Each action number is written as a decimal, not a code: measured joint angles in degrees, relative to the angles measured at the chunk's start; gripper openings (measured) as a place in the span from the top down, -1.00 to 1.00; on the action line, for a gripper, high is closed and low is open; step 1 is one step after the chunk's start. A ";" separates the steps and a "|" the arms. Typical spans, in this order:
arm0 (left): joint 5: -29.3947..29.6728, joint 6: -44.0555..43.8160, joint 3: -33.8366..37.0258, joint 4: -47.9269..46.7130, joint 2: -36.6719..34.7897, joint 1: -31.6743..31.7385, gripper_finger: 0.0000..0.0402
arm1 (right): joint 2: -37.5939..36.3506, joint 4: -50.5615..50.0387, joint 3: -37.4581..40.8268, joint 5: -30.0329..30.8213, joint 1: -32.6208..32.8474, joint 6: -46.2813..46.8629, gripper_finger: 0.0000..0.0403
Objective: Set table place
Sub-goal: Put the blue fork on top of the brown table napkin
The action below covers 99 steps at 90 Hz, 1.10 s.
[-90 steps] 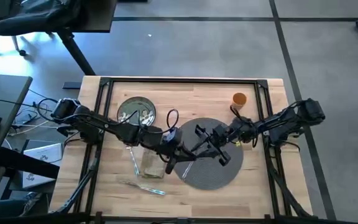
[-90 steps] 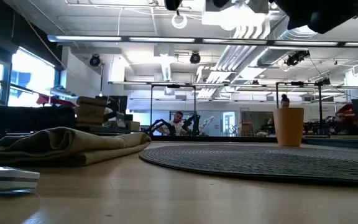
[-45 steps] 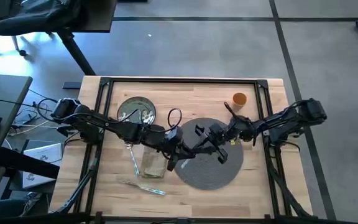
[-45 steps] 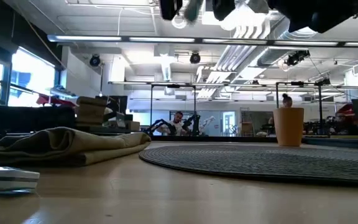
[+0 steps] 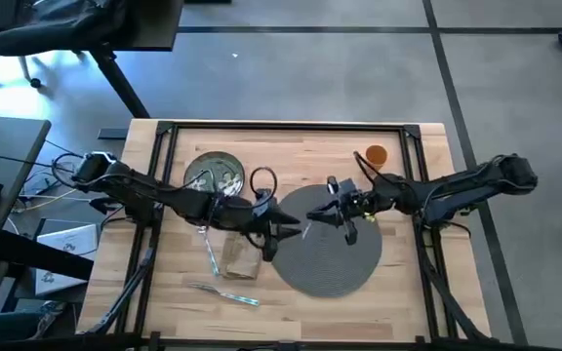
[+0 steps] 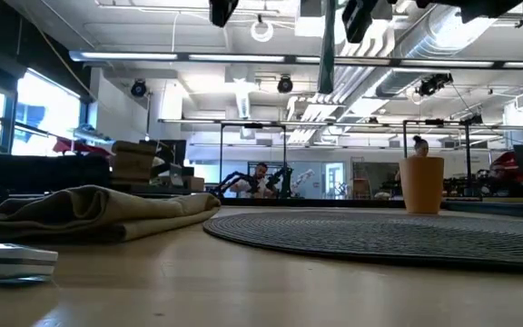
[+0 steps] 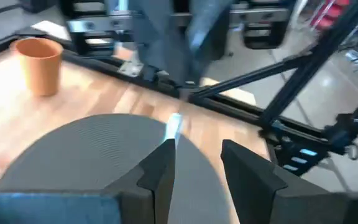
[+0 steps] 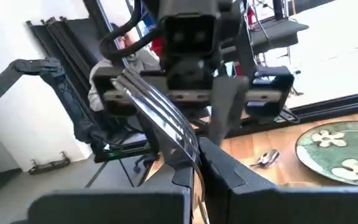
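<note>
Mat (image 5: 332, 242) down, my right gripper (image 5: 322, 214) pinching a fork (image 8: 160, 118), left gripper (image 5: 286, 231) open, empty; plate (image 5: 215, 175), cup (image 5: 376, 155), napkin (image 5: 240, 258) unplaced.

1. The round grey woven mat (image 5: 331, 249) lies flat at the middle of the light wooden desk (image 5: 291, 156).
2. The green floral plate (image 5: 213, 174) sits far left, the orange cup (image 5: 376, 156) upright far right.
3. The beige napkin (image 5: 239, 258) lies folded left of the mat.
4. Cutlery (image 5: 224, 292) lies near left.
</note>
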State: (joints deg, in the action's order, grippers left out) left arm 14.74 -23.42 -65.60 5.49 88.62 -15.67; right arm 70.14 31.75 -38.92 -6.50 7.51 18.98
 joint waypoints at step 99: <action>2.27 4.58 0.09 10.22 8.54 3.09 0.29 | 2.41 5.95 -0.01 1.97 0.37 0.57 1.00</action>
State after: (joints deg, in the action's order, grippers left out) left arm 17.01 -18.83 -65.52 15.71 97.16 -12.58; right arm 72.55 37.70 -38.92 -4.54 7.88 19.55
